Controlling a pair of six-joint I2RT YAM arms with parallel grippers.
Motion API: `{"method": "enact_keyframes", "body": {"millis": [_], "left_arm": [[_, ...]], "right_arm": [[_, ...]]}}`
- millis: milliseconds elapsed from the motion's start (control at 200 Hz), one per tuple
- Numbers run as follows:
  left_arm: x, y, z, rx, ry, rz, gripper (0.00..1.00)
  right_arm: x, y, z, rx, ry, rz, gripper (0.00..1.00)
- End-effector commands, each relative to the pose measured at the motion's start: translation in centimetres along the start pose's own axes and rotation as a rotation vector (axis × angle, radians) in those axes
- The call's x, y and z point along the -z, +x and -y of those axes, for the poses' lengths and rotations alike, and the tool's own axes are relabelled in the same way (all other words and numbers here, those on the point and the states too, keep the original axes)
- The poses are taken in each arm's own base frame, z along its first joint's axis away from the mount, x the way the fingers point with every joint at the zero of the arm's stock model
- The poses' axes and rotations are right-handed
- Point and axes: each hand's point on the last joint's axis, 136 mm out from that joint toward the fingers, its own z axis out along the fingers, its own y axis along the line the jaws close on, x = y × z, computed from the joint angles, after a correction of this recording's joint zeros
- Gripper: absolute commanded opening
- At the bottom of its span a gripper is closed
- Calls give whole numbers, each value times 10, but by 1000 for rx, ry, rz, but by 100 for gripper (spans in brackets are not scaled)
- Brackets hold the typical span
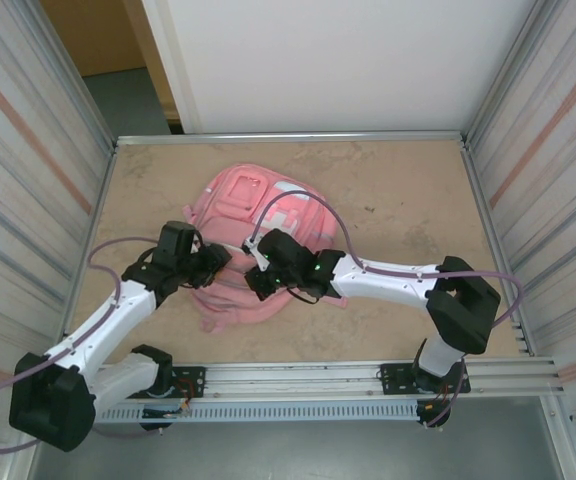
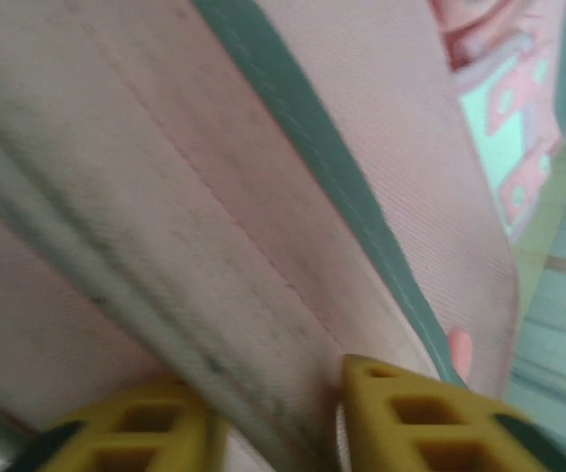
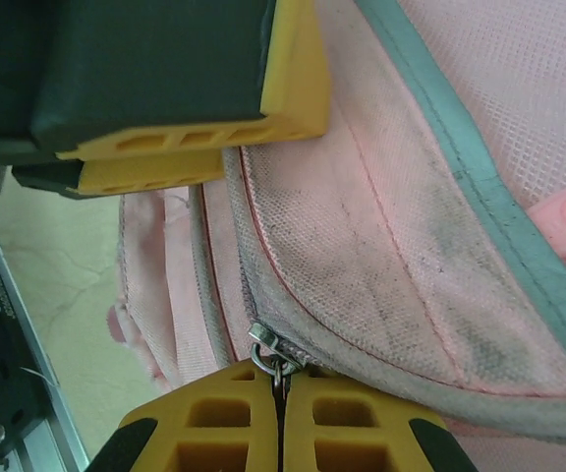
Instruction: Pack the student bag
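Student bag (image 1: 253,195): right end effector (image 3: 280,418) is pinching the zipper pull (image 3: 271,352); left end effector (image 2: 273,408) is closing on the seam (image 2: 175,305). Judging: drag along the teeth, fabric taut.

Tan table (image 1: 408,200) — corrugated metal walls (image 1: 28,170)

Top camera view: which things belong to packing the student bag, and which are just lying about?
Job: large pink fabric backpack; its metal zip pull, pinched by right gripper; left gripper closing on its edge.
Just there: beige tabletop; corrugated metal walls.
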Motion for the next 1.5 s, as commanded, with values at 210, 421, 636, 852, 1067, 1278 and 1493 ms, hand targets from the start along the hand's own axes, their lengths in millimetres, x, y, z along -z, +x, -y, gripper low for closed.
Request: {"method": "enact_keyframes", "body": {"millis": [210, 421, 636, 852, 1067, 1278, 1493], "left_arm": [[5, -14, 25, -221, 33, 53, 0], [-4, -1, 28, -297, 43, -95, 0], [-15, 7, 29, -332, 13, -227, 0], [-21, 2, 52, -284, 118, -211, 31], [-12, -18, 75, -319, 160, -142, 55], [40, -80, 84, -552, -22, 192, 99], [76, -127, 52, -875, -222, 627, 99]], "right_arm": [[16, 10, 51, 34, 83, 33, 2], [37, 11, 112, -7, 233, 63, 10], [43, 4, 143, -99, 265, 110, 14], [63, 6, 150, -115, 282, 145, 26], [125, -10, 166, -161, 331, 308, 48], [228, -19, 199, -254, 562, 569, 64], [301, 22, 258, -497, 863, 757, 99]]}}
